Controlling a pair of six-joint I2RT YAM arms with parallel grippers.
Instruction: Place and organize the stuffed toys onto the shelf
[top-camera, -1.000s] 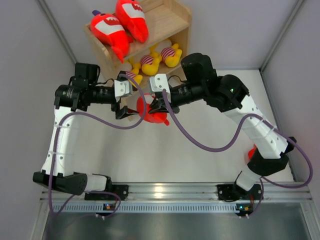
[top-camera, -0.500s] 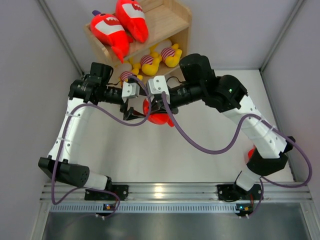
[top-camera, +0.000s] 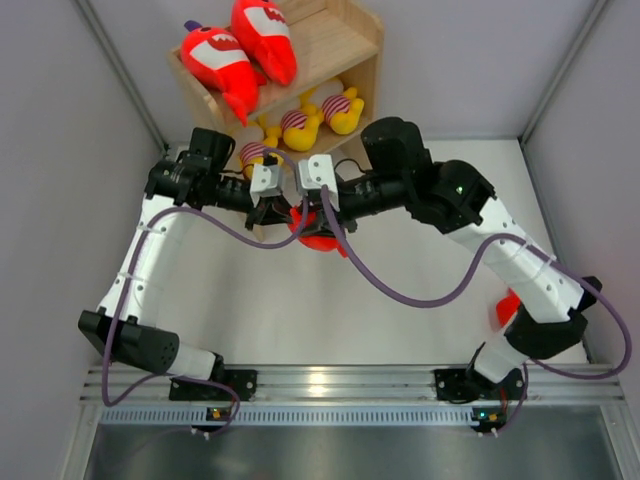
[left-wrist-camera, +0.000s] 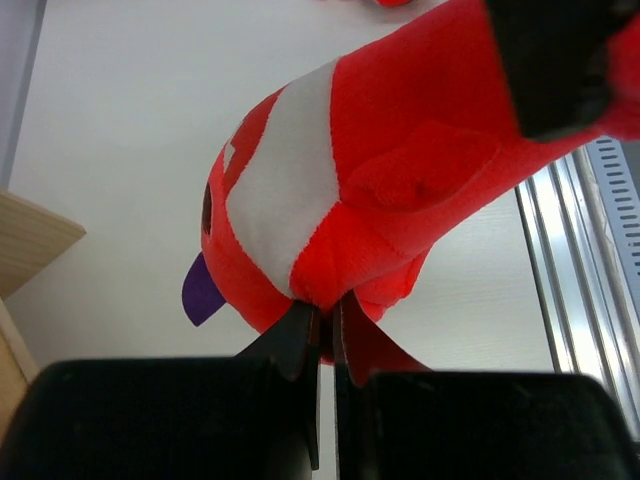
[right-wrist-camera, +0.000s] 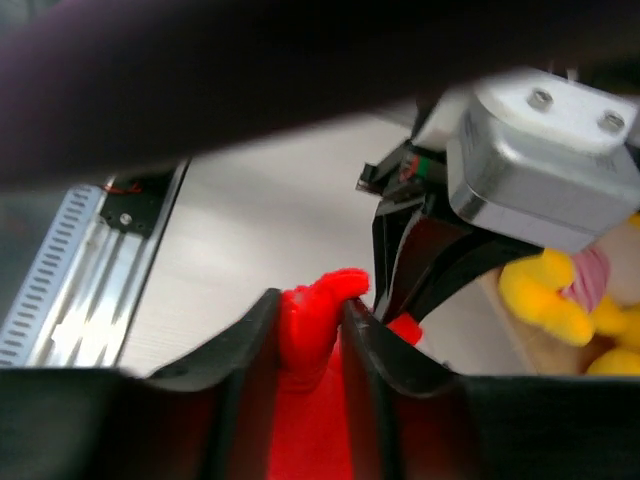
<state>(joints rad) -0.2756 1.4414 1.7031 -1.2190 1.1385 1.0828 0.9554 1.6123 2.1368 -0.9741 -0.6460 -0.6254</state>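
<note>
A red shark plush (top-camera: 318, 238) hangs above the table between both grippers, just in front of the wooden shelf (top-camera: 345, 50). My left gripper (top-camera: 283, 213) is shut on the shark's lower edge (left-wrist-camera: 400, 180), its jaws (left-wrist-camera: 327, 305) pinching red fabric. My right gripper (top-camera: 305, 215) stands open, and a red fin (right-wrist-camera: 315, 325) still lies between its parted fingers (right-wrist-camera: 310, 300). Two red sharks (top-camera: 215, 60) (top-camera: 265, 35) lie on the top tier. Three yellow striped plushes (top-camera: 300, 125) (top-camera: 343, 108) (top-camera: 258, 152) sit on the lower tier.
Another red plush (top-camera: 505, 305) lies on the table at the right, mostly hidden behind the right arm. Grey walls close in both sides. A metal rail (top-camera: 320, 380) runs along the near edge. Purple cables loop off both arms.
My left gripper moved right to the shark and shut on it. My right gripper's jaws, shut on the shark before, have parted. The shark has barely moved.
</note>
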